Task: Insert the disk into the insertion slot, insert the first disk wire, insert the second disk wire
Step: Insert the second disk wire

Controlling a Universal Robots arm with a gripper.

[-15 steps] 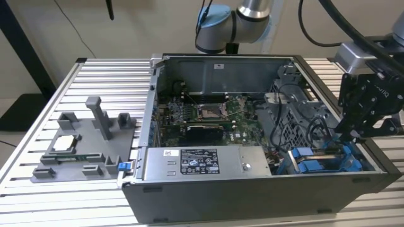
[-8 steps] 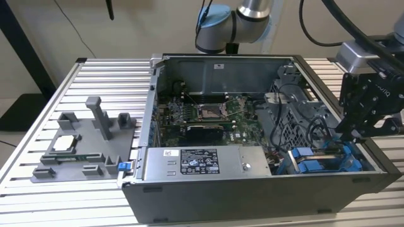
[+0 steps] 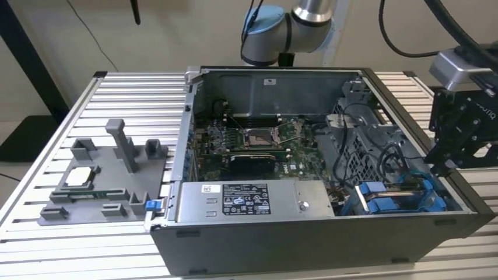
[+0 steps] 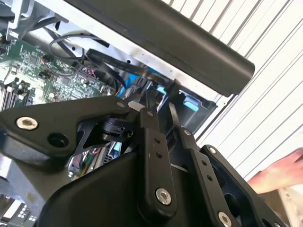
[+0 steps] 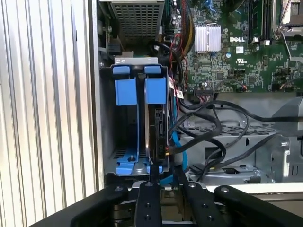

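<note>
While the gripper [image 3: 445, 166] hangs at the exterior view's right, the insertion slot [image 3: 398, 197] is seen just below it. In the first wrist view the disk [image 5: 156, 125] is shown seated in that slot, lengthwise straight ahead of the slightly parted, empty fingers [image 5: 149, 194].

Open computer case [image 3: 311, 245] on slatted table [image 3: 125, 87]; parts fixture [image 3: 101, 186] on the table, at the exterior view's left of the case. Inside the case: power-supply box [image 3: 249, 201] along the near wall, motherboard [image 3: 257, 143] behind it, and insertion slot [image 5: 137, 60] in the near corner at the exterior view's right, with disk [image 5: 157, 127] on edge inside it. Gripper [image 3: 439, 163] over the case wall just beside the slot; wires [image 5: 208, 127] between slot and motherboard.
</note>
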